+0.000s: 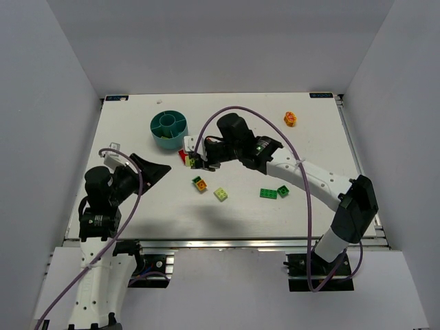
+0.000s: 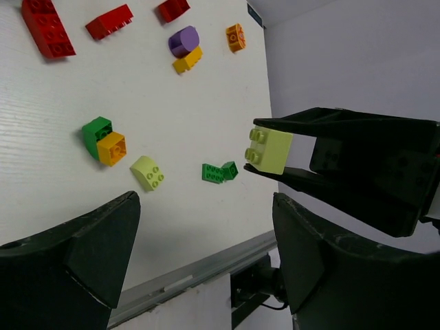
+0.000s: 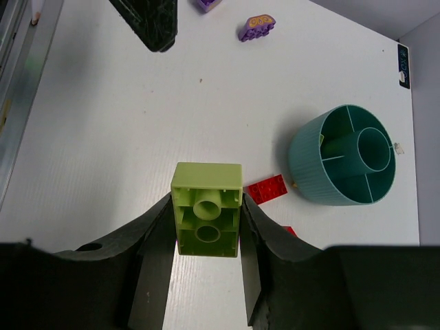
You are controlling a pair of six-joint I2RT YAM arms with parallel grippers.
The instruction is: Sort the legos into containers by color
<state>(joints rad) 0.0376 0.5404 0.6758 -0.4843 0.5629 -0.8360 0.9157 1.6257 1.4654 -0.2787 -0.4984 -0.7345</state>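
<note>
The left gripper is hanging released near the near-left corner of the white, finely ribbed table. Its broad matte black fingers are spreading wide with nothing between them.

In the near half, around the middle, loose glossy bricks are lying apart:
- a pale lime brick with four studs
- an orange block sitting against a green one
- a flat green plate, with a small green brick just beside it

Farther in, left of centre, the right gripper is clenching a lime-green brick by its two smooth sides. The brick's hollow underside and its two round tubes are facing the wrist camera. From above, the gripper is covering most of this brick, and its height over the table is hard to judge.

A thin red plate is lying just beside the cup, and a second red piece is half hidden behind the right finger.

Toward the far-left corner the round teal cup is standing upright. Its outer wall is ribbed, and thin inner walls are radiating from a central tube. A lime-green piece is lying in one of the compartments.

An orange piece is lying near the far-right corner. A purple brick is lying well apart from the cup, and another purple bit is being cut off by the right wrist frame's edge.
</note>
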